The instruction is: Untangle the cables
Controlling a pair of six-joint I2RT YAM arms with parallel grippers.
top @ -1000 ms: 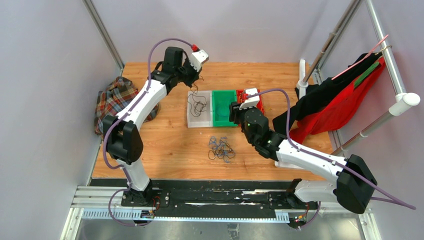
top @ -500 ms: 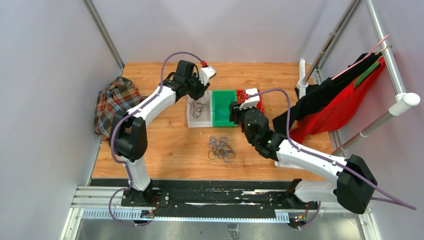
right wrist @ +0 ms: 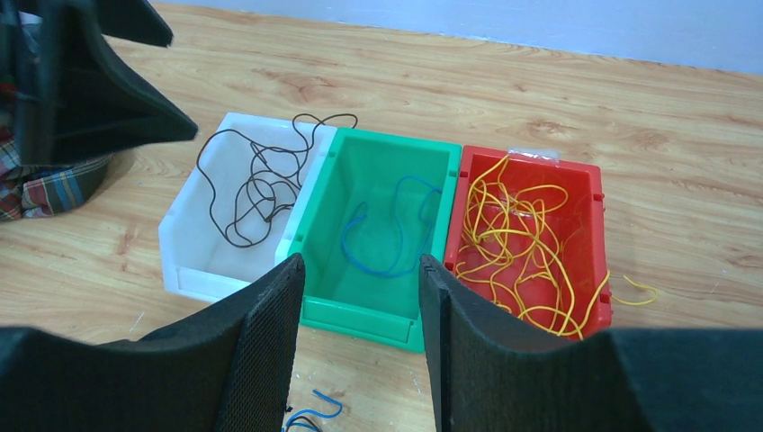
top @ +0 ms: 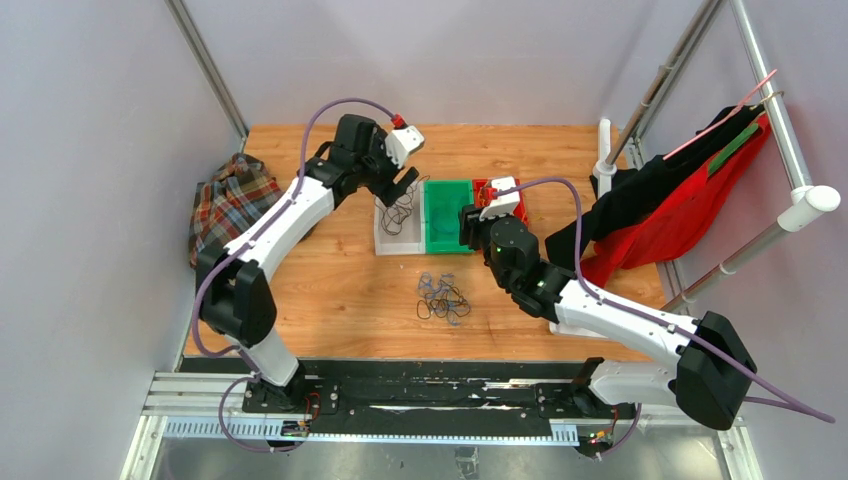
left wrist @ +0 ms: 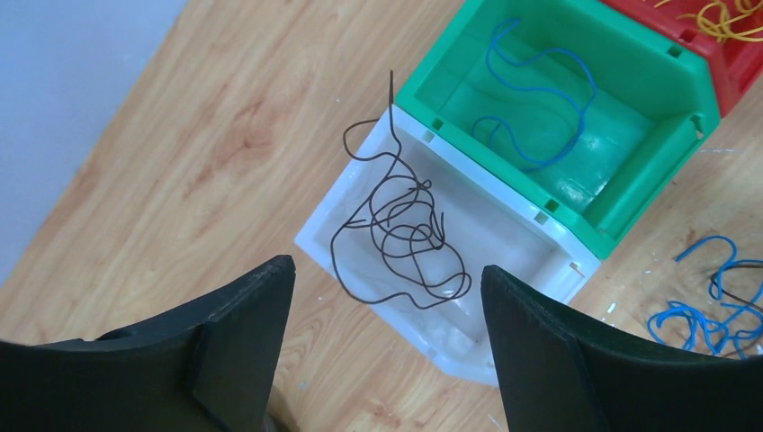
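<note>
Now that the left gripper (left wrist: 387,267) has let go, its jaws spread wide where a second ago they were pinched tight, the black cable (left wrist: 396,236) sits freed in the white bin (right wrist: 207,274); one loop drapes over the rim toward the green bin (right wrist: 360,319), and whether it has fully settled is hard to say; I judge this as one more strand sorted, beside the blue cable (right wrist: 387,234) in the green bin and the yellow cables (right wrist: 522,243) in the red bin (right wrist: 531,157). The right gripper (right wrist: 360,261) hovers near the bins as before, jaws parted on nothing. What remains is the tangle (top: 443,298) on the table (top: 330,290), near the bins; both wrist views cut it off at the frame edge, and from above it is too small to count strands; the right wrist also hides part of the red bin there.
</note>
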